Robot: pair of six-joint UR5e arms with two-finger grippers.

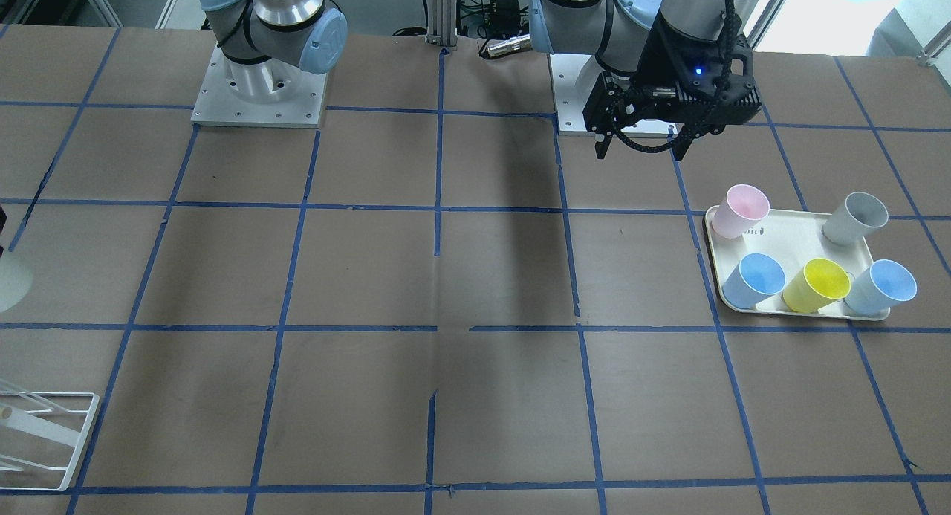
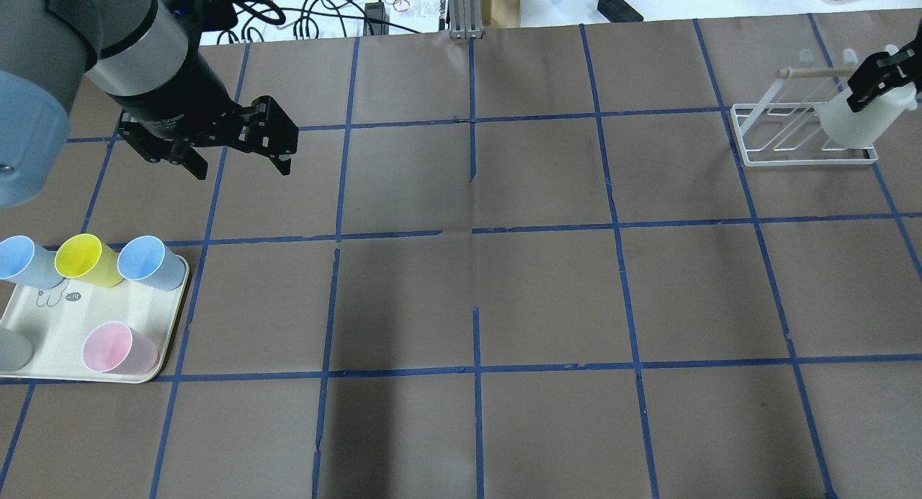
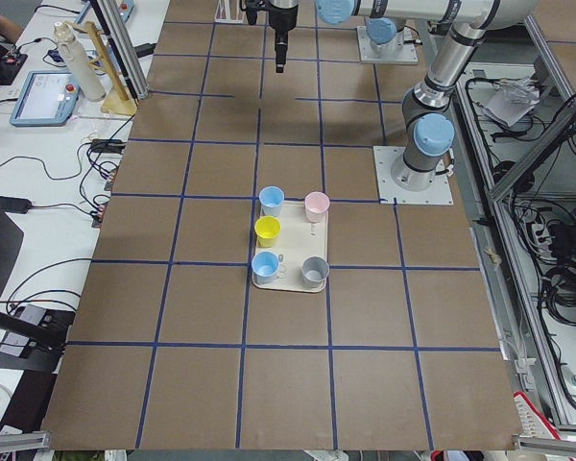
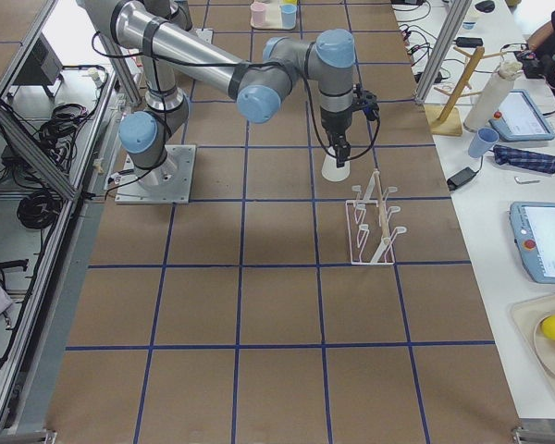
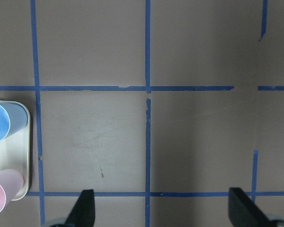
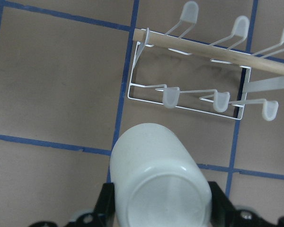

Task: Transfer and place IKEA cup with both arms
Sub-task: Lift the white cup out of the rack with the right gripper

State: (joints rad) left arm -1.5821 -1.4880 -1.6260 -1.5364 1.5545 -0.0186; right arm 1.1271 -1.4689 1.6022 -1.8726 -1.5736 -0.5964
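The IKEA cup (image 6: 158,179) is off-white and held upside down, base towards the wrist camera. My right gripper (image 6: 162,201) is shut on it, one black finger on each side. The cup hangs just beside the white rack (image 6: 189,90) at the table's right end (image 2: 857,121), (image 4: 336,168); it is well clear of the table. At the front-facing view's left edge only part of the cup (image 1: 11,281) shows. My left gripper (image 2: 241,169) is open and empty above the table, apart from the tray; it also shows in the front-facing view (image 1: 640,154) and the left wrist view (image 5: 163,210).
A cream tray (image 2: 65,326) at the table's left end holds two blue cups, a yellow cup (image 2: 86,258), a pink cup (image 2: 115,346) and a grey cup (image 1: 854,218). The wire rack (image 2: 792,135) has a wooden rod and several pegs. Blue tape grids the brown table.
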